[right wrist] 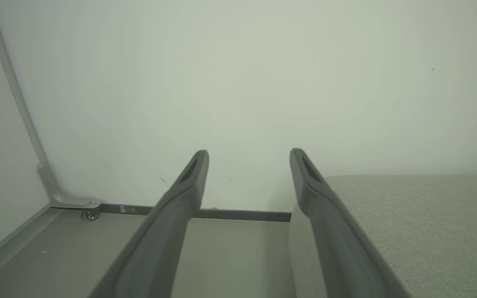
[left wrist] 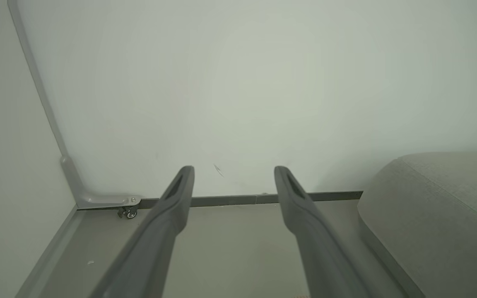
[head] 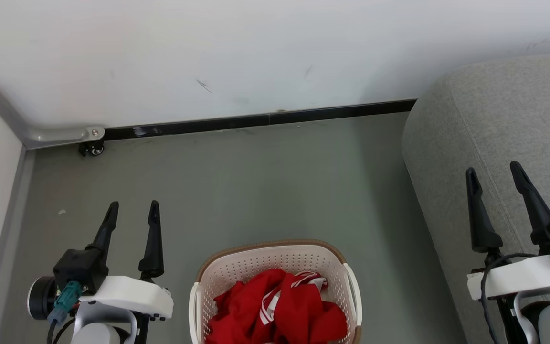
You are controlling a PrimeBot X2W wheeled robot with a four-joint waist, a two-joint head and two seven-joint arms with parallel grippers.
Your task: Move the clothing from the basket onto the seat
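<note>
Red clothing (head: 280, 308) fills the basket (head: 275, 258) at bottom centre; the left gripper (head: 132, 212) and right gripper (head: 494, 176) are spread, empty.

Grey floor (head: 256, 191), white wall (head: 256, 48), black skirting (head: 256, 120), small corner caster (head: 94, 150)

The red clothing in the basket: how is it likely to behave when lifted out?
The soft red garments with white stripes lie crumpled in folds, so they will probably hang limp from a pinch. Heaped together in the cream perforated plastic basket, one piece may drag another up. The thin fabric looks light for its bulk.
</note>
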